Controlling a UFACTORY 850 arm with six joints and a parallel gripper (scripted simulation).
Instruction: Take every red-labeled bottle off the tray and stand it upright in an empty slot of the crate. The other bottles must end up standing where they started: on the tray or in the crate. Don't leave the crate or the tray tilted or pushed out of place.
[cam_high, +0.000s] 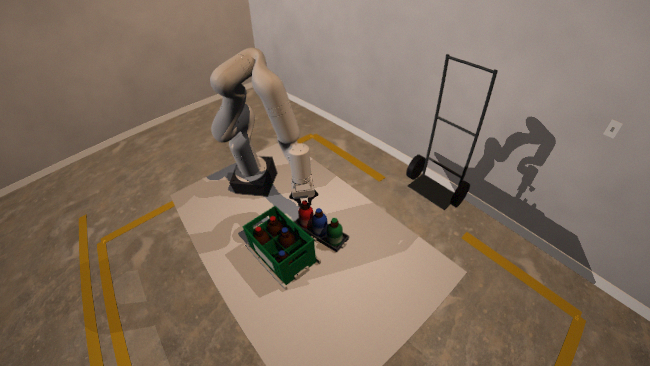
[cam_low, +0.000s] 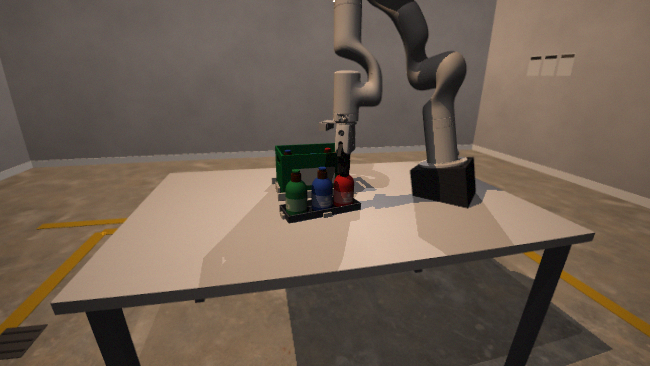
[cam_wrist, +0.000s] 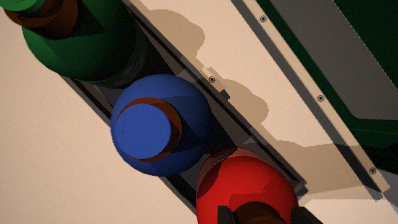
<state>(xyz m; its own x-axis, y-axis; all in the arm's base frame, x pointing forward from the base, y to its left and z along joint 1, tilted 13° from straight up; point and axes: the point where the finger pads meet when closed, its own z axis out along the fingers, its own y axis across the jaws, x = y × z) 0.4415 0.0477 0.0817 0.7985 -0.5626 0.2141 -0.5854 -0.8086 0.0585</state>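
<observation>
We look down at an angle on the green plastic crate from above; the exterior view faces its tray side from beyond the table edge; the wrist view, closest, looks down beside it. The first two share the whole crate.

The arm is pale grey-white, with smooth, rounded tubular links. Its base is black and angular, near one edge of the table. The gripper has a pale body and black fingers.
</observation>
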